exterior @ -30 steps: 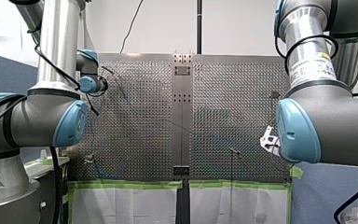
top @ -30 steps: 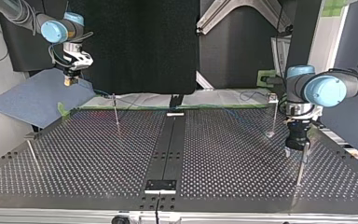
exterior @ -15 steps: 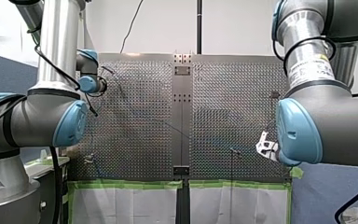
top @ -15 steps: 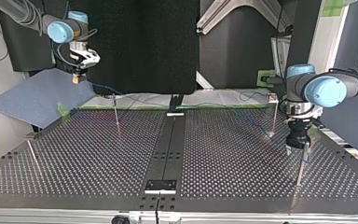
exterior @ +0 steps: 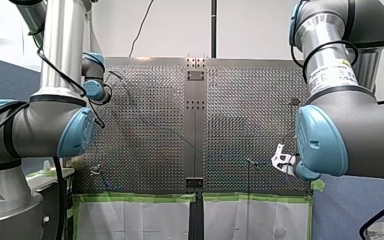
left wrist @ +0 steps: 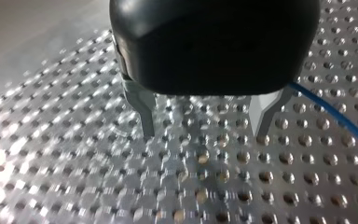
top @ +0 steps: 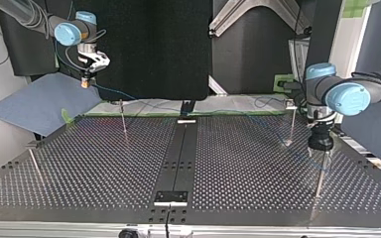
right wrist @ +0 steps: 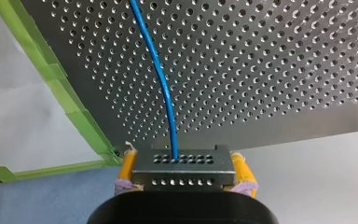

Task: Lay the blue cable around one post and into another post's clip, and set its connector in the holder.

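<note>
My right gripper (right wrist: 182,156) has its yellow pads shut on a grey perforated connector (right wrist: 182,171). The blue cable (right wrist: 162,79) runs from it out over the perforated table. In the top view this gripper (top: 86,82) hangs high, off the table's far left corner, with the cable (top: 113,92) sloping down from it. My left gripper (left wrist: 203,133) stands open just above the plate, nothing between its metal fingers, with the cable (left wrist: 338,119) passing beside one finger. At the top view's right it (top: 322,151) hovers by a thin post (top: 320,176).
More thin posts stand on the plate (top: 123,119), (top: 291,124), (top: 33,163). A dark centre strip carries a black block (top: 170,197) near the front edge. Green tape (right wrist: 60,88) lines the table's edge, and a blue-grey sheet (top: 34,104) lies beyond the far left corner.
My right gripper has carried the connector toward the top view's right, pulling the cable along. My left gripper has shifted slightly right and up beside the post, still open.
</note>
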Motion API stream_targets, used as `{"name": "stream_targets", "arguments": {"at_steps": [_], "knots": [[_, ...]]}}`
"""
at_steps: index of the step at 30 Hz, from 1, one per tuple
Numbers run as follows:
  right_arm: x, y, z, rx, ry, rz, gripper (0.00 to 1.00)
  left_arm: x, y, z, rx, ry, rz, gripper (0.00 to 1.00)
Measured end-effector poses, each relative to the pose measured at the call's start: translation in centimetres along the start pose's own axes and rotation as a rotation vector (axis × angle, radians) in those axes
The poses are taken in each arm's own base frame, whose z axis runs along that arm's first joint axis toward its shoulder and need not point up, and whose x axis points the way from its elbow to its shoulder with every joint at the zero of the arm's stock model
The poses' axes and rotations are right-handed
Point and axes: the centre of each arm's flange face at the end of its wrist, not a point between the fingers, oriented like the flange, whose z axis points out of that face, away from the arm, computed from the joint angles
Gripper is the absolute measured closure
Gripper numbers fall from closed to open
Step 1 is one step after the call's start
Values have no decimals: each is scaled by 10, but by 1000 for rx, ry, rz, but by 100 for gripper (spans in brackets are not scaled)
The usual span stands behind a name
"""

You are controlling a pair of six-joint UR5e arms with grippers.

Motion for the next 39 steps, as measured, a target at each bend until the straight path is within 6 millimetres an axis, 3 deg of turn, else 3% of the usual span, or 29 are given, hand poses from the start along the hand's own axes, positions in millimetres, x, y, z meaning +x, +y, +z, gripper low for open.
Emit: {"name": "stream_targets", "arguments": {"at_steps": [20, 26, 33, 39], "knots": [[-4, -7, -2, 14, -10, 4, 100, 29, 58, -40, -147, 88, -137, 0], [-4, -9, -2, 17, -11, 4, 100, 30, 56, -46, -150, 118, -132, 0], [-5, -10, -3, 18, -12, 4, 100, 22, 38, -57, -132, 142, -121, 0], [-5, -10, -2, 18, -12, 5, 100, 14, 29, -77, -150, 145, -103, 0]]}}
